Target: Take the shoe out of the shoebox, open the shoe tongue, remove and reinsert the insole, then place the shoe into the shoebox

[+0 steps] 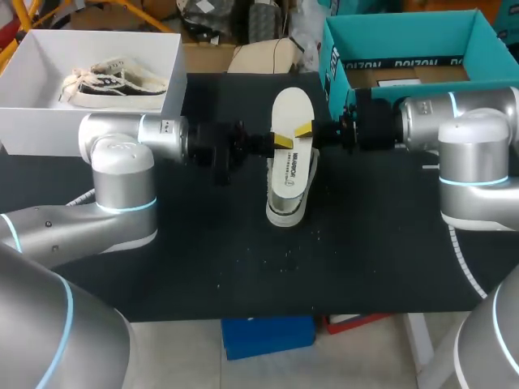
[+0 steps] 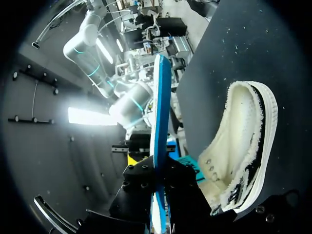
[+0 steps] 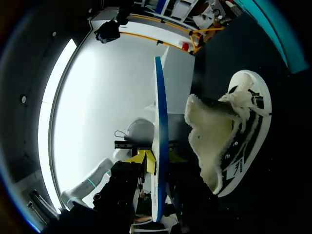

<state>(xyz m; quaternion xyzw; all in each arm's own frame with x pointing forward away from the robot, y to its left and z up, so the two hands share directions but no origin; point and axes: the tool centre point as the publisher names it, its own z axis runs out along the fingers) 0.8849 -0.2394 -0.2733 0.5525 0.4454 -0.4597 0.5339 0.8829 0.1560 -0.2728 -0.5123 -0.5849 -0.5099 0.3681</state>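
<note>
A white insole (image 1: 292, 105) with a blue underside is held up lengthwise over a black-and-white fleece-lined shoe (image 1: 285, 212) at the table's middle. My left gripper (image 1: 282, 142) comes in from the left and is shut on the insole's edge. In the left wrist view the insole (image 2: 161, 107) stands edge-on in the gripper (image 2: 159, 195), with the shoe (image 2: 243, 146) beside it on the mat. My right gripper (image 1: 304, 130) meets the insole from the other side. In the right wrist view its fingers (image 3: 158, 195) stand slightly off the insole (image 3: 160, 122), open, with the shoe (image 3: 234, 136) alongside.
A white shoebox (image 1: 24, 113) at the back left holds a second matching shoe (image 1: 113, 81). A teal box (image 1: 405, 32) stands at the back right, close behind my right arm. The black mat in front of the shoe is bare.
</note>
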